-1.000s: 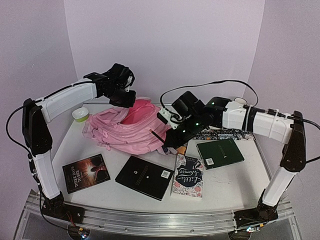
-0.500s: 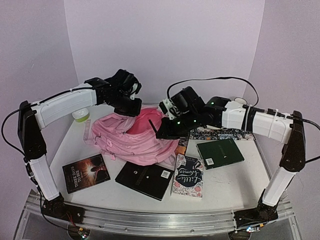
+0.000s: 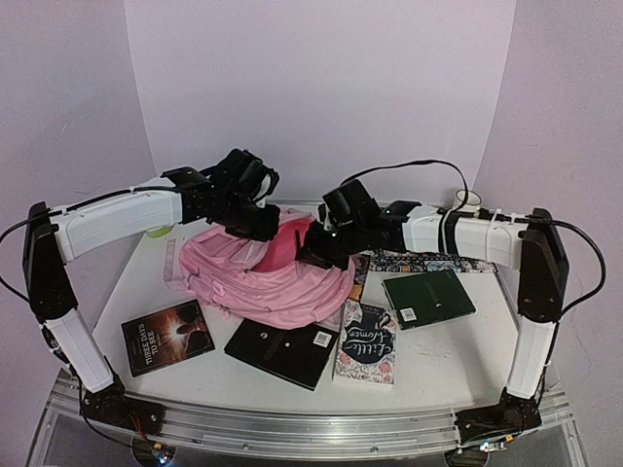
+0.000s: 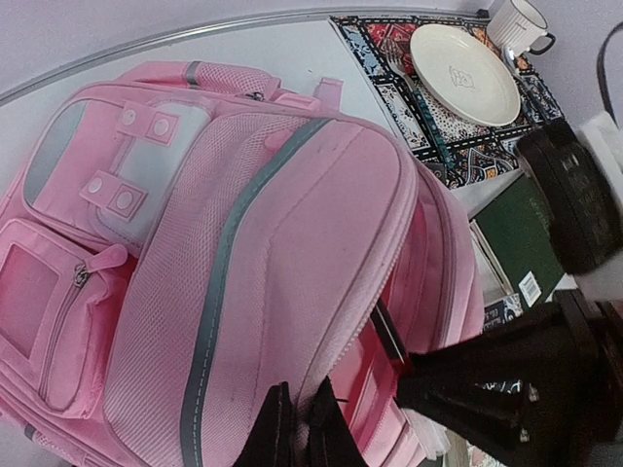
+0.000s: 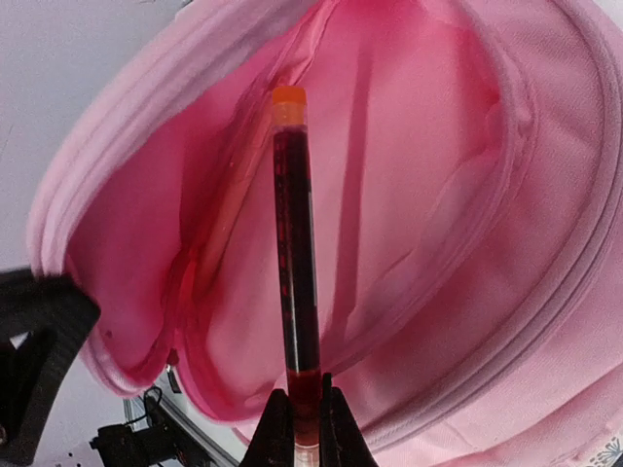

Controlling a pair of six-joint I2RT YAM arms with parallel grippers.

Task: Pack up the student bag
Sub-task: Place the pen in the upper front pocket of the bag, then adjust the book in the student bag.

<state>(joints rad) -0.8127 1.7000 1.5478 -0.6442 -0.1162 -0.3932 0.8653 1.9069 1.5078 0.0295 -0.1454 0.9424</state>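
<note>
The student bag lies mid-table, a big pink backpack with its main compartment unzipped. My left gripper is shut on the edge of the bag's opening and holds the flap up. My right gripper is shut on a dark pen with an orange cap. The pen points into the bag's pink interior, its capped end inside the mouth. In the left wrist view the right gripper sits at the opening, a short stretch of pen showing.
In front of the bag lie a dark book, a black book and a "Little Women" book. A green book is on the right. A patterned placemat holds a plate; a mug stands behind it.
The left gripper has drawn the bag's flap rightward, and the bag has slid towards the table's middle. The right gripper has carried the pen up and left into the bag's mouth.
</note>
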